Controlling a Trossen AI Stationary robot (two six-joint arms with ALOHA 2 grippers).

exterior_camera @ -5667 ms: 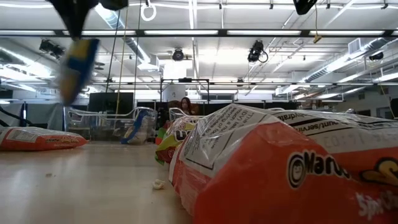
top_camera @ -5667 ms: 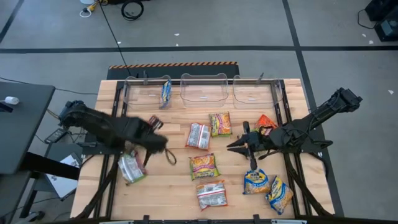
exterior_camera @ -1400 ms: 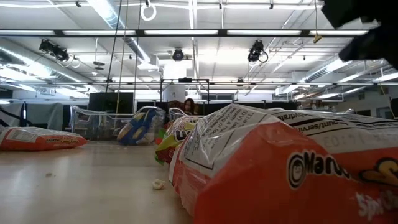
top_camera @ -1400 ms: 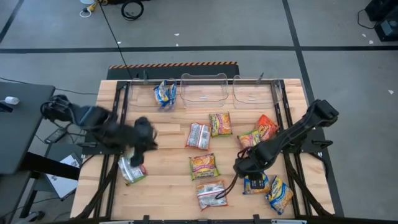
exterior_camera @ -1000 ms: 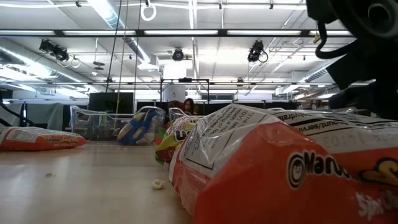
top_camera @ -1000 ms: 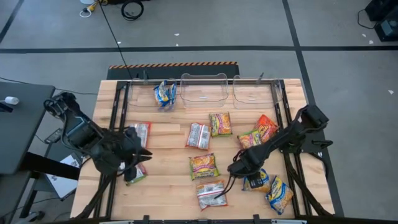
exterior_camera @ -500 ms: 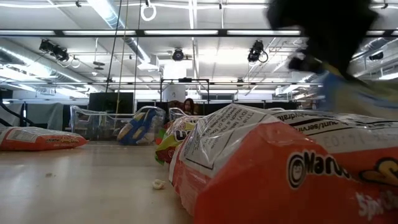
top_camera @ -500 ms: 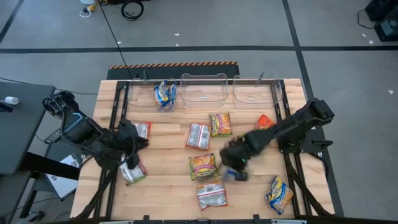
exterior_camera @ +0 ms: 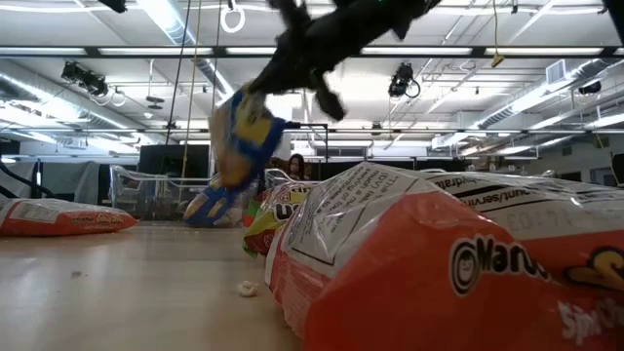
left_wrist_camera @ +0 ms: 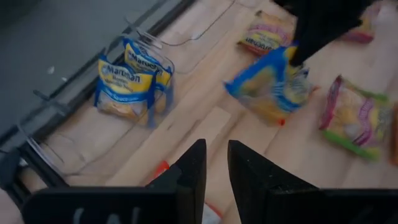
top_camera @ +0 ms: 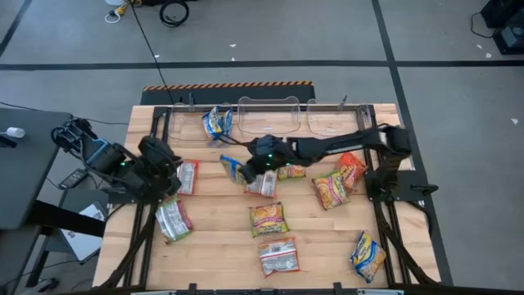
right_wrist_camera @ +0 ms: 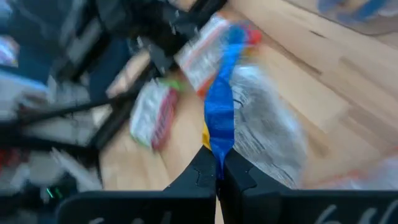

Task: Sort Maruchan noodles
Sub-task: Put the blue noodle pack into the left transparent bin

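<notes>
- the right gripper [right_wrist_camera: 217, 163] has its fingers pinched tight on the edge of a blue-yellow packet [right_wrist_camera: 249, 118]; the packet is smeared with motion in the right wrist view, so its print cannot be read.
- from above, that held packet [top_camera: 233, 170] hangs over the table [top_camera: 213, 246] left of centre, near the left bin [top_camera: 190, 123]; the right gripper itself [top_camera: 252, 168] is hard to pick out from the dark wrist.
- the right arm stretches far across from the right side toward the far left.
- the left gripper [left_wrist_camera: 216, 168] has its fingers a narrow way apart with nothing between them; it sits over the left edge beside a red-white packet [top_camera: 187, 176].
- the left wrist view shows two blue-yellow packets [left_wrist_camera: 132, 81] standing in the left bin, and the held one in the air past them; the high view shows these only as a small cluster [top_camera: 215, 123].
- the low view shows the held packet [exterior_camera: 242, 136] off the table, but a big orange packet [exterior_camera: 439, 273] up close hides most of the right side.
- other packets lie spread over the middle and right, with one blue-yellow one [top_camera: 368, 255] at the near right corner.
</notes>
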